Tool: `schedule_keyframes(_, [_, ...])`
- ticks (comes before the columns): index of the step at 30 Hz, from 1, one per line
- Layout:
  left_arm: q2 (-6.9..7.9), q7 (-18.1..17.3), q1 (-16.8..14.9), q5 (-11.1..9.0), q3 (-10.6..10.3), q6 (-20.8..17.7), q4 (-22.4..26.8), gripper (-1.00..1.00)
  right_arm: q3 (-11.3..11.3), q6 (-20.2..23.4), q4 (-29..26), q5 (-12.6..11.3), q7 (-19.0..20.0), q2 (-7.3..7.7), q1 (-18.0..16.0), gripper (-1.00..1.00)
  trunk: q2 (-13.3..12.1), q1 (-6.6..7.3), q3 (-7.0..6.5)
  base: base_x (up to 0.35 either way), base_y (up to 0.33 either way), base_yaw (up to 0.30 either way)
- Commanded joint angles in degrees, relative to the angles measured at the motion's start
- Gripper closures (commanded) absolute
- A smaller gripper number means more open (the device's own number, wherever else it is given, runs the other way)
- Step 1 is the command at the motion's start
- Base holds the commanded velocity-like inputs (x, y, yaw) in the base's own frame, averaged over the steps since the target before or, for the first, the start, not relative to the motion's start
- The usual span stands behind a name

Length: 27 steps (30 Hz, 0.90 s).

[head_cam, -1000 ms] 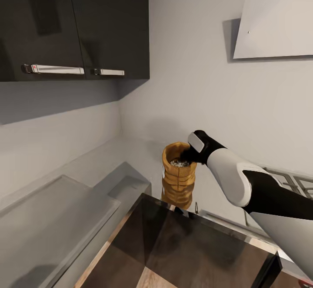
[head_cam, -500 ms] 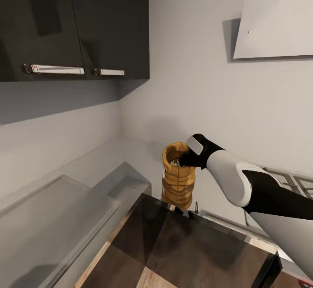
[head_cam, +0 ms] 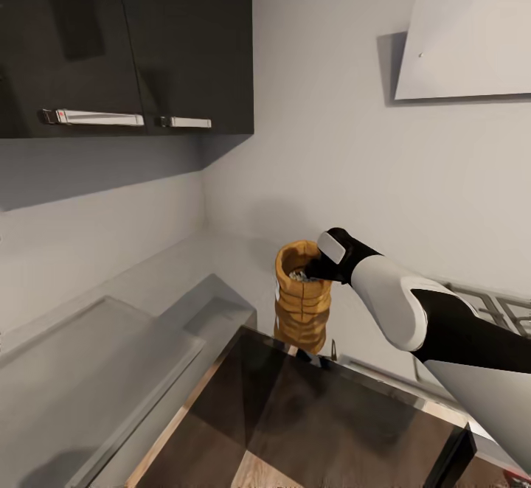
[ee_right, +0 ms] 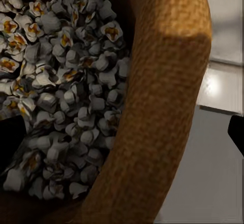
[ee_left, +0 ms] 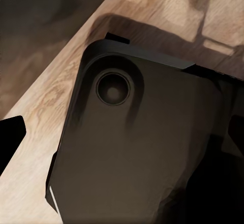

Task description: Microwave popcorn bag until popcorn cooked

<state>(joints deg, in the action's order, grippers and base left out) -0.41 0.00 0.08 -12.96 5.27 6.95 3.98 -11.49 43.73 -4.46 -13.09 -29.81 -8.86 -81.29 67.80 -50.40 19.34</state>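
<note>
- Clearly the left gripper (ee_left: 122, 148) is out of play — its wrist view takes in a dark rounded housing over a wooden floor (ee_left: 35, 127), with black finger edges at the picture's sides; how wide its jaws stand I cannot tell.
- Further right, the popcorn bag (head_cam: 302, 295) stands upright on the grey countertop (head_cam: 184, 267), its mirror image just below it in the gloss.
- Its wall looks soft and crumpled, likely light and easy to crush or tip.
- Popcorn (ee_right: 66, 97) fills it to well below the rim and would spill if it leans.
- The right gripper (head_cam: 316, 267) sits at the bag's mouth, one finger (ee_right: 10, 142) inside among the kernels, the other finger (ee_right: 237, 135) outside, the rolled rim between the jaws — whether they pinch it I cannot tell.
- That thick rim seems the soundest place to take hold, kept level.
</note>
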Motion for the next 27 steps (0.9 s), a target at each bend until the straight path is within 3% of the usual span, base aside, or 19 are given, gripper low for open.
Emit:
schedule_keyframes(1, [-0.03, 0.0, 0.0, 0.0, 0.4, 0.1, 0.1, -1.00, -0.2, 0.0, -0.1, -0.5, -0.6, -0.02, 0.0, -1.00, 0.0, 0.02, 0.06, -0.081, 0.000, 0.000])
schedule_keyframes(27, [-0.03, 0.0, 0.0, 0.0, 0.4, 0.1, 0.1, -1.00, -0.3, -1.2, 1.5, -0.5, -0.4, -0.01, 1.8, -1.00, 0.0, 0.02, 0.06, -0.005, 0.000, 0.000])
